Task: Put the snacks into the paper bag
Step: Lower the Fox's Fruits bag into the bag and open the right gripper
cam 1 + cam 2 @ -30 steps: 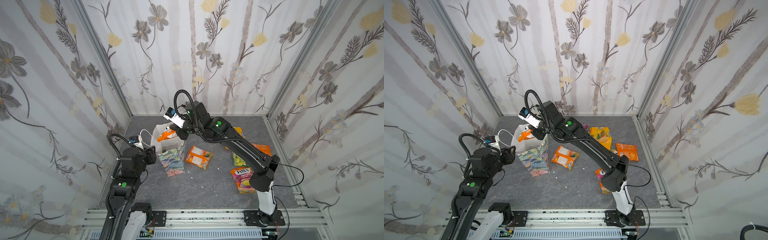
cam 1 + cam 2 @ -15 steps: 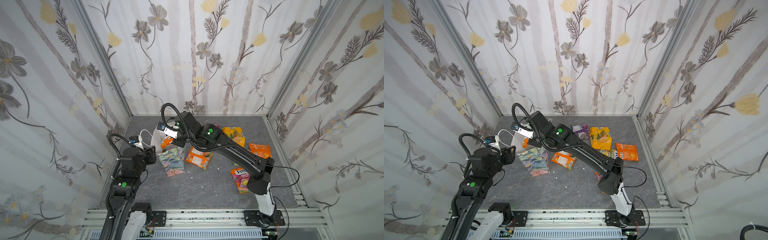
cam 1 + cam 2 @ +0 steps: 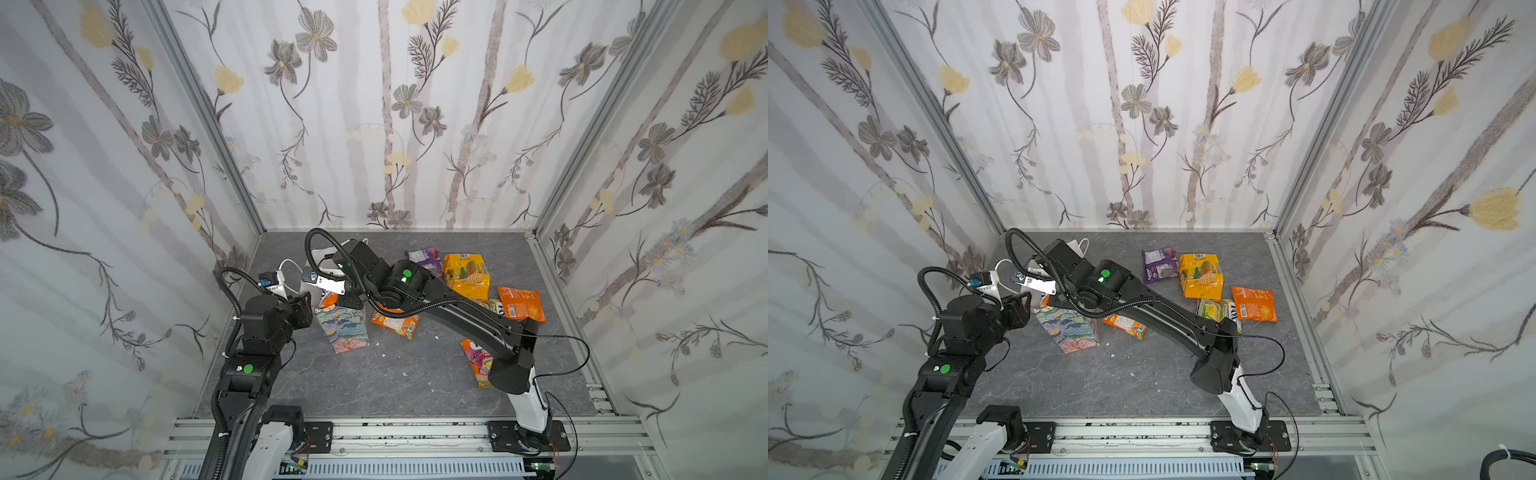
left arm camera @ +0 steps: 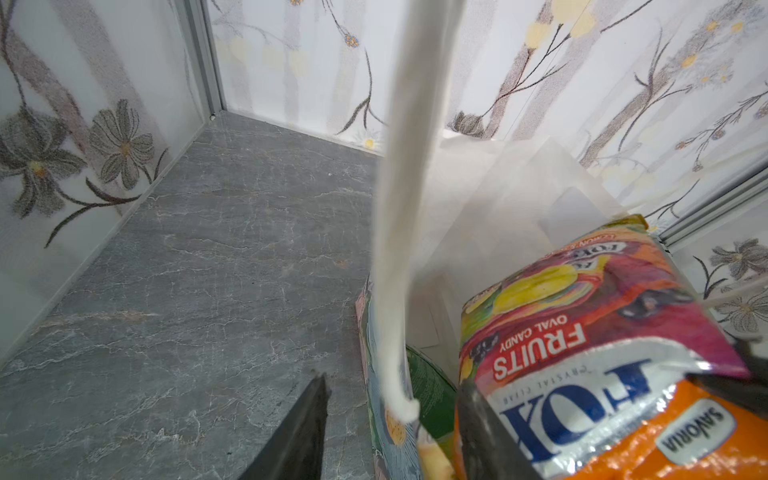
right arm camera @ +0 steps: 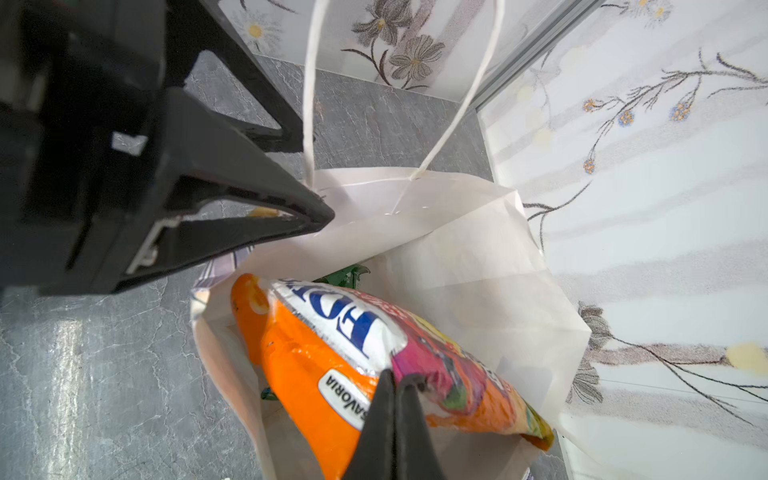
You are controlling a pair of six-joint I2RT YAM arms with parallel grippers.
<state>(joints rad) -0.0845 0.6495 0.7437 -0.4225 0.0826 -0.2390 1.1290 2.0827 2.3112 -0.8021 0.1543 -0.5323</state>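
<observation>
The paper bag (image 3: 347,334) (image 3: 1073,332) stands left of centre, print outside, white inside (image 5: 457,257). My right gripper (image 5: 397,382) is shut on an orange "FOX'S FRUITS" snack packet (image 5: 316,357) (image 4: 582,374), which sits tilted in the bag's mouth above a green packet (image 5: 345,276). My left gripper (image 4: 395,382) (image 3: 305,301) is half open over the bag's rim, one finger (image 4: 299,432) outside and one inside. Other snacks lie on the floor to the right: purple (image 3: 426,257), yellow (image 3: 465,274), orange (image 3: 521,303), another orange one (image 3: 395,326) under the right arm, and pink (image 3: 478,361).
The grey stone-look floor (image 3: 395,382) is closed in by flowered walls (image 3: 374,124); the back left corner is close behind the bag. The bag's white cord handles (image 5: 309,104) stand up beside my left gripper's fingers (image 5: 270,195). Small white crumbs (image 3: 384,355) dot the floor.
The right arm has swung down and to the left, taking the orange packet from above the bag into its mouth. The left arm has held still on the bag.
</observation>
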